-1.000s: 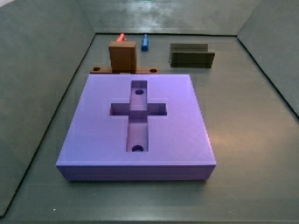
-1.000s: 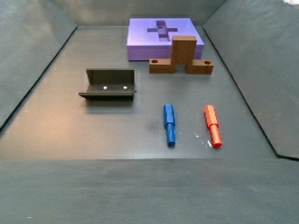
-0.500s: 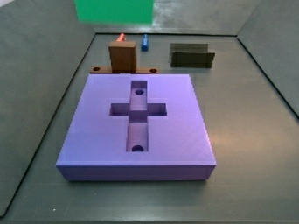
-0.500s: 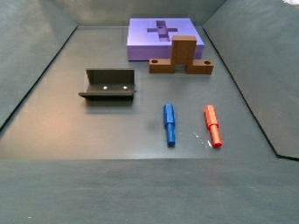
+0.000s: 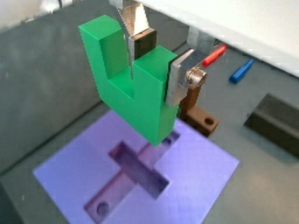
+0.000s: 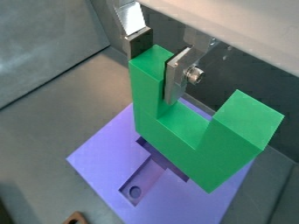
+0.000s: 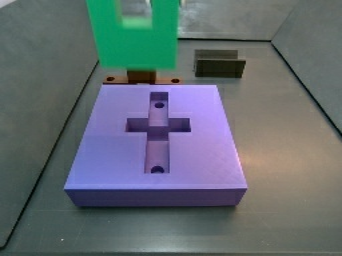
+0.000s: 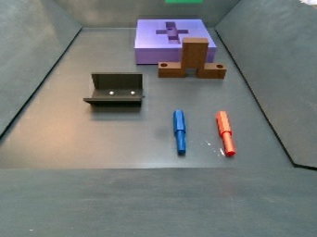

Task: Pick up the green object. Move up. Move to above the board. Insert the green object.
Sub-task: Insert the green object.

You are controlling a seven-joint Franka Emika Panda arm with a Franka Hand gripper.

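Jaws clamped on one prong of green object (image 5: 131,83), prongs up, base down. Gripper (image 6: 158,63) holds it high over board (image 6: 100,157), above cross recess (image 5: 138,166). Pick, lift, carry look done; insertion left: lower base into recess. Brown block (image 7: 131,76) at board's far edge.

I see the dark grey floor (image 8: 74,120) carrying the large flat lavender board (image 8: 158,43) at its far end, with a brown block on a flat base (image 8: 195,61) just beside it. Nearer lie the dark L-shaped fixture (image 8: 115,91), a blue pen-like stick (image 8: 179,130) and a red one (image 8: 225,132) — side by side. The gripper (image 5: 158,59) hangs above the board.
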